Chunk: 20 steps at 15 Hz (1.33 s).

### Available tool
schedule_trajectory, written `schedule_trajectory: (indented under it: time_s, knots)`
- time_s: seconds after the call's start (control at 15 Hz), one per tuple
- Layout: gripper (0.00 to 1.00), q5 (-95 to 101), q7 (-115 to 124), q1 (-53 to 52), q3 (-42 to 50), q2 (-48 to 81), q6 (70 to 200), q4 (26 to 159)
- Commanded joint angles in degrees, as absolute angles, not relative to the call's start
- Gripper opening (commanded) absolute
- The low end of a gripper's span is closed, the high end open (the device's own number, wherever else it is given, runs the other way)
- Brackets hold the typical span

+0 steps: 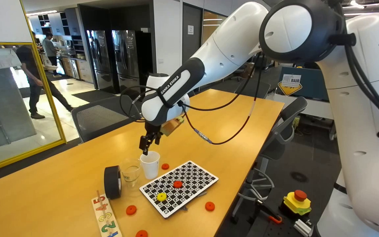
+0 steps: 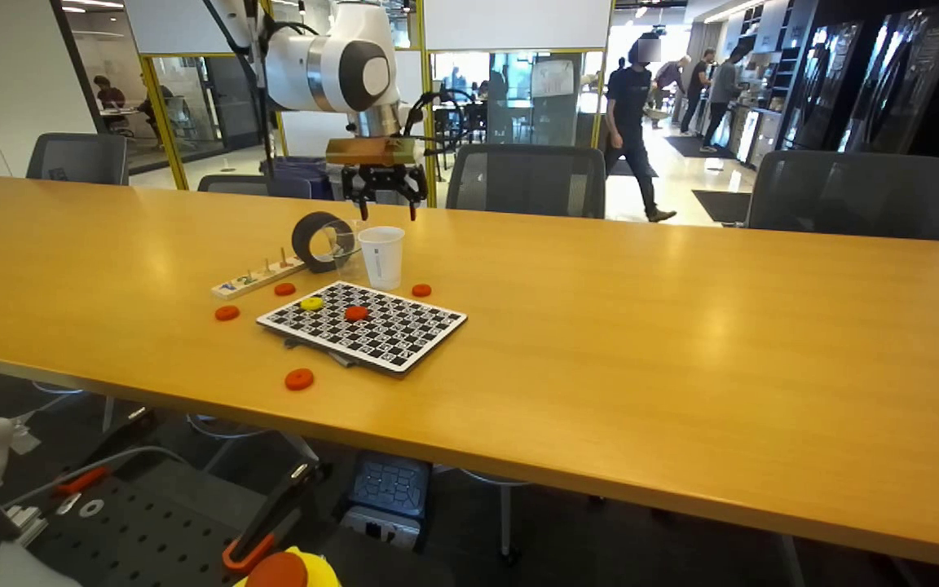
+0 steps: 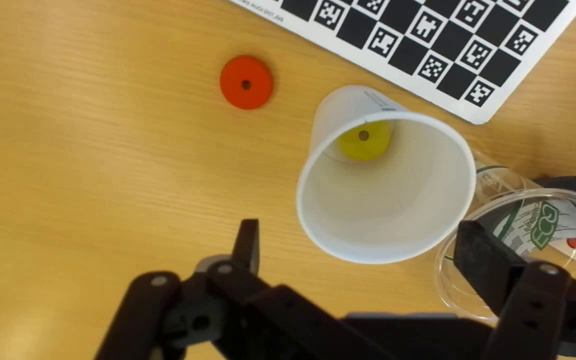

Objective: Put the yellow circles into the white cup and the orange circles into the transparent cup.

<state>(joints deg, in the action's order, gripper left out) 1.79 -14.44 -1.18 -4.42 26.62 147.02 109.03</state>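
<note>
Exterior views both show the bench, the arm slanting down over it, gripper pointing downward and spread wide. Near the checkerboard, just below the gripper, stands the white cup, the transparent cup beside it, contact hard to judge. One yellow circle lies inside the white cup; the checkerboard carries another yellow circle and an orange circle, with four more orange circles on the bench.

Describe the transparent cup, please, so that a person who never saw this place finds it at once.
On the long wooden table, find the thick black ring standing on its edge. Between this ring and the white cup stands the transparent cup. You can see through its walls, whereas the white cup is opaque.
</note>
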Motion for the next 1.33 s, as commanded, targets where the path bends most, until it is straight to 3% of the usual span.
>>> schedule_trajectory:
  time_s: [0.0,0.47,0.87,1.27]
  knots:
    - [1.0,1.79,-27.55,3.76,-7.33,23.03,150.77,112.97]
    - [1.0,-2.5,-56.41,13.33,-12.51,23.63,149.92,114.38]
    - [1.0,-1.11,-65.54,11.6,-10.94,28.93,148.04,110.58]
    - [1.0,5.84,-59.88,5.6,-5.4,34.66,149.58,107.01]
